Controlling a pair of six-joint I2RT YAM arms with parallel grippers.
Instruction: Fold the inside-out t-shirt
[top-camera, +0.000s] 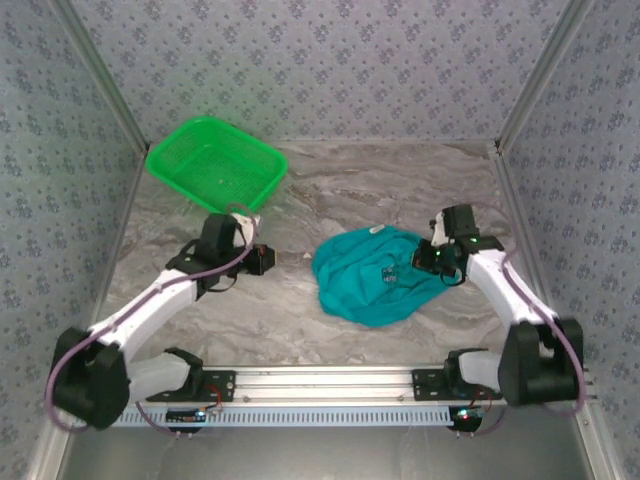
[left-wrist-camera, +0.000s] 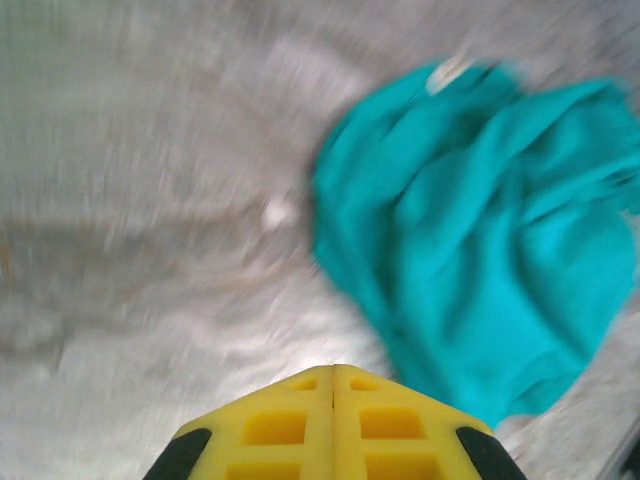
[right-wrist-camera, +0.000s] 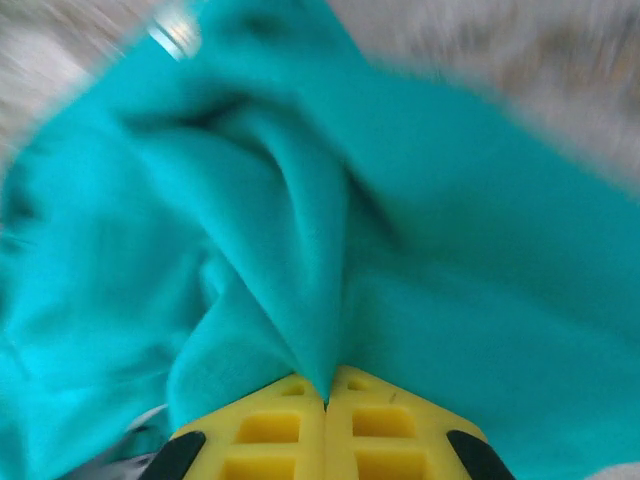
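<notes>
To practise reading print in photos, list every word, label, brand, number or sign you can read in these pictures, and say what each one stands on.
No text can be read anywhere in these pictures.
White tag on the t-shirt: too small and blurred to read.
Green basket: no lettering visible.

Your right gripper (top-camera: 437, 258) sits at the right edge of the crumpled t-shirt (top-camera: 375, 280); your left gripper (top-camera: 264, 260) is over bare counter (top-camera: 340, 195), green basket (top-camera: 215, 162) behind it.
</notes>
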